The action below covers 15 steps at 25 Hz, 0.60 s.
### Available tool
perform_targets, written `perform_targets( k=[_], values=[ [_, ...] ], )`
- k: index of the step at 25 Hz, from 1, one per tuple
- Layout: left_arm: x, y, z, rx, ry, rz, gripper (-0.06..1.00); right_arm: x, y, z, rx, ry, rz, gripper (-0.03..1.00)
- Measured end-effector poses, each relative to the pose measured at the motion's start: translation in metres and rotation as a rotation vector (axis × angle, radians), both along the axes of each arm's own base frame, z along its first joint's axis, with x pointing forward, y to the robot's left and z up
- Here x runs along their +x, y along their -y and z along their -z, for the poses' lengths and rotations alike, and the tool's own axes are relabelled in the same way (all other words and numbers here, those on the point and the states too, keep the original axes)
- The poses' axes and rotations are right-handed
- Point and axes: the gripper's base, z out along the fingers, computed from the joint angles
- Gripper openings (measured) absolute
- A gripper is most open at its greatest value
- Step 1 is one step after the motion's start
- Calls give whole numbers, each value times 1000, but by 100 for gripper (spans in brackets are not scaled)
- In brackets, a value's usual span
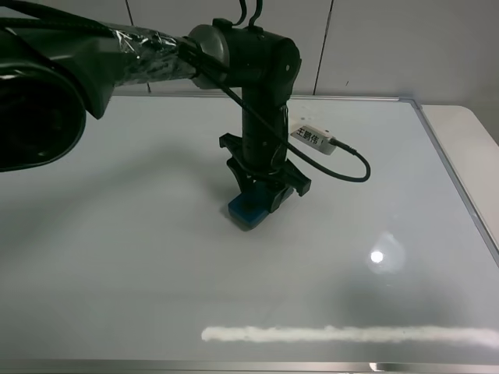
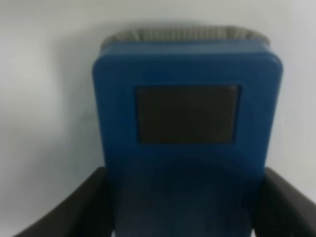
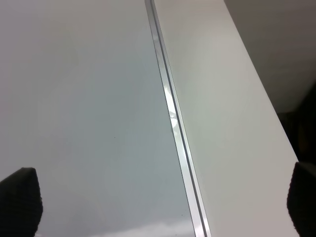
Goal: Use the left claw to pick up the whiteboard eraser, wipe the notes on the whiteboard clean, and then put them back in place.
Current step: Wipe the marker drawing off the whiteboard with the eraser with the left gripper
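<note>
The left claw [image 1: 261,199] is shut on the blue whiteboard eraser [image 1: 248,210] and presses it onto the whiteboard [image 1: 140,257] near its middle. In the left wrist view the eraser [image 2: 187,128] fills the frame, one dark square patch on top, its grey felt edge against the board, and a black finger [image 2: 74,207] on each side. No notes show on the board in any view. The right gripper [image 3: 163,197] is open, its two fingertips wide apart above the board's silver frame [image 3: 173,128].
A white label tag [image 1: 313,137] and black cable [image 1: 351,167] hang from the left arm. The white table [image 1: 468,132] shows beyond the board's right frame. Ceiling-light glare [image 1: 351,335] streaks the board's near edge.
</note>
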Motion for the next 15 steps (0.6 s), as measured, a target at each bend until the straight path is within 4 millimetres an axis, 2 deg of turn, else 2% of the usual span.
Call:
perform_targets(
  k=[7,11,12,15],
  values=[
    [15,-13,3,-21,-33,-60,56,0,0,0,0,0,0,99],
    [39,-43,3,2,-16,-124,56,0,0,0,0,0,0,99],
    [39,-43,3,2,-16,-124,56,0,0,0,0,0,0,99],
    [60,-73,2,34,11,-196,56,0,0,0,0,0,0,99]
  ],
)
